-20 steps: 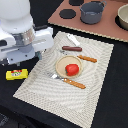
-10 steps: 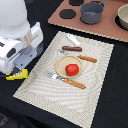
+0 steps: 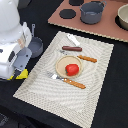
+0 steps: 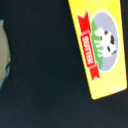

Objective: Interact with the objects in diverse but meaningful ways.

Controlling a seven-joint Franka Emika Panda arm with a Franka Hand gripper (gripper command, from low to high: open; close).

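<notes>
The yellow box (image 4: 100, 45) fills part of the wrist view, lying flat on the black table, with a red "BUTTER" ribbon and a cow picture. In the exterior view only its corner (image 3: 21, 75) shows under my white arm (image 3: 12, 47). My fingers are hidden in the wrist view. The small grey saucepan (image 3: 35, 46) stands beside the arm, its long handle pointing away. The red tomato (image 3: 72, 69) sits on a round wooden plate (image 3: 61, 65). The brown sausage (image 3: 71, 48) lies behind the plate. A white utensil (image 3: 73, 39) lies behind the sausage. The grey pot (image 3: 92, 12) stands on the brown stove board.
A beige placemat (image 3: 55, 97) holds the plate, an orange-handled knife (image 3: 86, 58) and an orange-handled fork (image 3: 70, 81). The brown stove board (image 3: 107, 29) with black burners lies at the back. A tan bowl (image 3: 123, 17) stands at its right end.
My arm has shifted a little over the yellow box, so less of the box shows in the exterior view. Nothing on the placemat has moved.
</notes>
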